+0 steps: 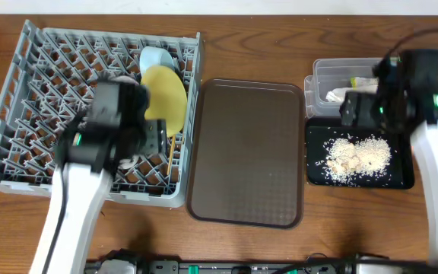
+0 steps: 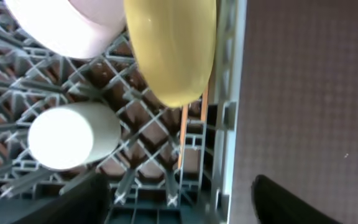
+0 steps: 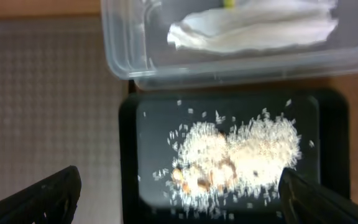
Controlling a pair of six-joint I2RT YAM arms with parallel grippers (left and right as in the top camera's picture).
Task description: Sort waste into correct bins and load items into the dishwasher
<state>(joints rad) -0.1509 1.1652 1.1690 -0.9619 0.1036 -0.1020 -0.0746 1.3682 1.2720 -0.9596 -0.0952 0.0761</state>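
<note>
Overhead: at nine o'clock the grey dish rack holds one yellow plate standing on edge and one light blue bowl. At three o'clock sit one clear tub and one black tray.

Left wrist: one pinkish-white bowl, one white cup and a chopstick are in the rack. The left gripper is spread wide and empty.

Right wrist: one white napkin lies in the tub and rice crumbs are heaped in the tray. The right gripper is wide and holds nothing.

1. The rack is grey plastic.
2. The yellow plate looks smooth and shiny.
3. The brown tray is bumpy and dull.
4. The tub is clear plastic.
5. The table is wood.
</note>
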